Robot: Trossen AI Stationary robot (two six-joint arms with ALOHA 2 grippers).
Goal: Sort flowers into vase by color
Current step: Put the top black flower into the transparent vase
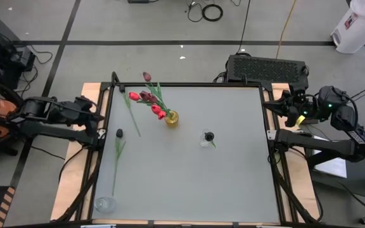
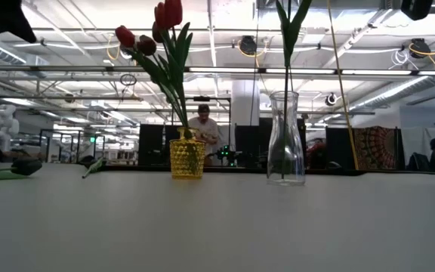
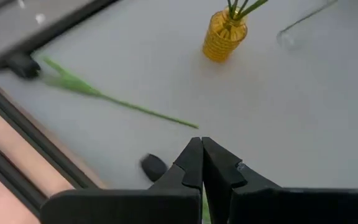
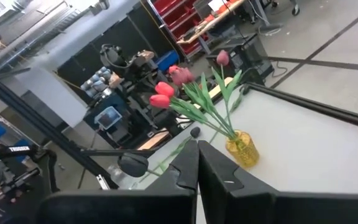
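High view: the right arm is parked outside the table, the left arm is moving. The left gripper (image 1: pixel 99 120) is at the table's left edge, the right gripper (image 1: pixel 282 107) at the right edge. The yellow vase (image 1: pixel 171 118) stands left of centre w/ red and pink tulips (image 1: pixel 146 98) leaning out to the far left. The clear glass vase (image 1: pixel 207 138) stands near centre, well apart from it, w/ one dark tulip. Two tulips lie loose on the left side, both near-black. A small empty glass (image 1: pixel 104 204) sits at the near-left corner.

Low view: yellow vase holds approx. four red heads; glass vase holds one stem, head out of frame.

Left wrist view: left gripper's fingers are pressed together, holding nothing; a dark tulip head (image 3: pixel 153 165) lies just beside them.

Right wrist view: right gripper (image 4: pixel 197 149) also fully closed and empty, facing the bouquet.
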